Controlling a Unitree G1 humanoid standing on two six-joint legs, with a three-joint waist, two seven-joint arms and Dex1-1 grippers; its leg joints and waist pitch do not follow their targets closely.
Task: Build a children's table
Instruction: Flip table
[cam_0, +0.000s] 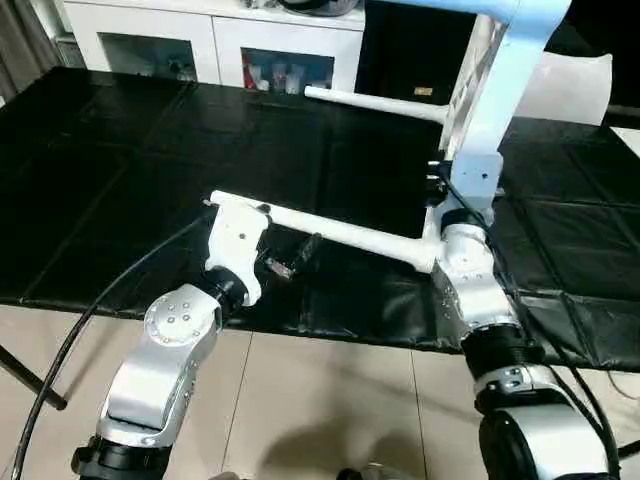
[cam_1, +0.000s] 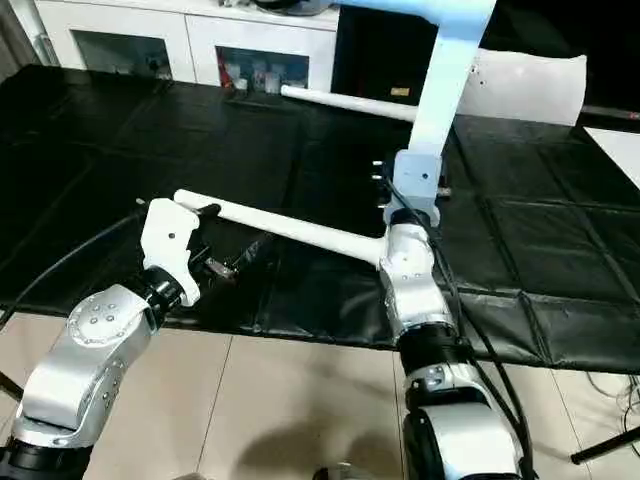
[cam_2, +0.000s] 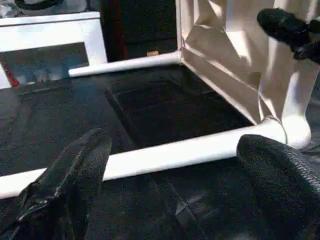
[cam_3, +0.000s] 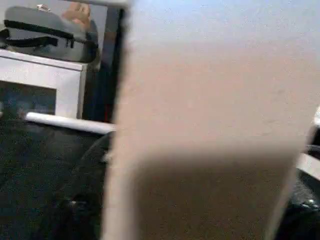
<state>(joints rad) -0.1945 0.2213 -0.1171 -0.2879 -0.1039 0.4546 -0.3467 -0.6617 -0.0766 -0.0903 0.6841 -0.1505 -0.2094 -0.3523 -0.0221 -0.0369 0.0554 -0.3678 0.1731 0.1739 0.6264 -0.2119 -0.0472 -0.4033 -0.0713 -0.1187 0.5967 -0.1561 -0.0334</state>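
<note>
White children's table (cam_0: 500, 90) tipped on edge; two fitted legs (cam_0: 340, 232) level.

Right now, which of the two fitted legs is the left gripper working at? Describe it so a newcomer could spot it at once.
On the black-covered work surface the white tabletop stands on edge with two legs pointing sideways from it. It is the near leg, running towards the left gripper, whose open fingers are in front of it. The far leg lies beside the glass-door cabinets.

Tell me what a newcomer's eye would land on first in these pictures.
First, the white table top stood on edge on the black mat, rising just beyond the right pincer. Two white legs jut sideways from it: the near leg runs toward the left pincer, whose fingers stand open in front of it, and the far leg points toward the white cabinets.
</note>
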